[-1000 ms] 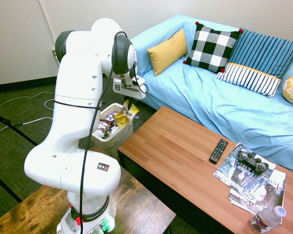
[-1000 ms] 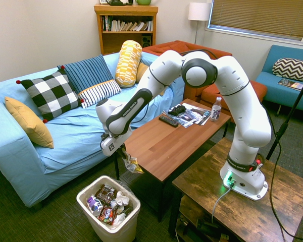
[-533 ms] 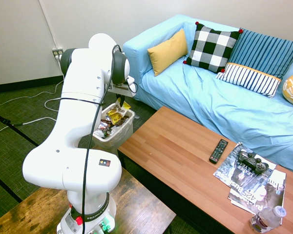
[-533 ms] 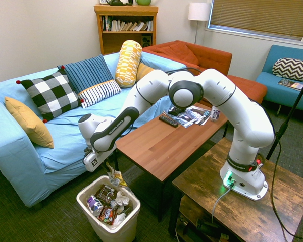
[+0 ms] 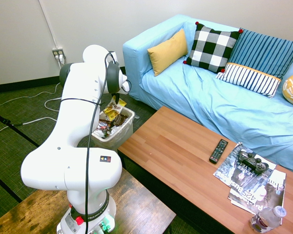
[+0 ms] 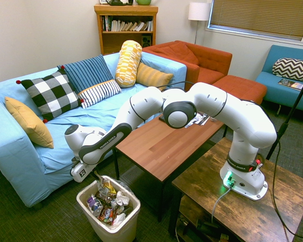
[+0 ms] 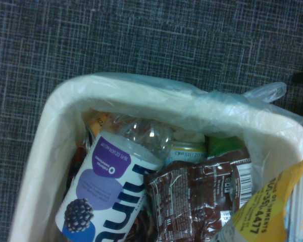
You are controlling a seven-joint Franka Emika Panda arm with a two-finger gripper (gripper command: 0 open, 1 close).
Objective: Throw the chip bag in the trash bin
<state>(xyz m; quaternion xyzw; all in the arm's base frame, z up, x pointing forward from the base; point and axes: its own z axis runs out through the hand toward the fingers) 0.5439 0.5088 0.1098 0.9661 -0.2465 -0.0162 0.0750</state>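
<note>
The chip bag (image 6: 106, 186), yellow and crinkled, hangs from my gripper (image 6: 94, 174), which is shut on its top edge. It dangles just over the open mouth of the trash bin (image 6: 122, 229), a small white bin with a clear liner, on the carpet between sofa and coffee table. In the first exterior view the chip bag (image 5: 115, 104) shows above the trash bin (image 5: 122, 135), with the fingers hidden behind my arm. From the wrist, the chip bag (image 7: 272, 206) rises at the lower right over the trash bin (image 7: 60, 106).
The bin holds a purple-labelled bottle (image 7: 107, 191), a brown wrapper (image 7: 192, 201) and other wrappers. The wooden coffee table (image 5: 176, 146) carries a remote (image 5: 218, 150), magazines (image 5: 254, 187), a game controller (image 5: 251, 161) and a water bottle (image 5: 266, 219). The blue sofa (image 5: 219, 107) stands behind.
My arm has swung away from the coffee table's edge and lowered, carrying the chip bag from beside the table to just above the bin's opening.
</note>
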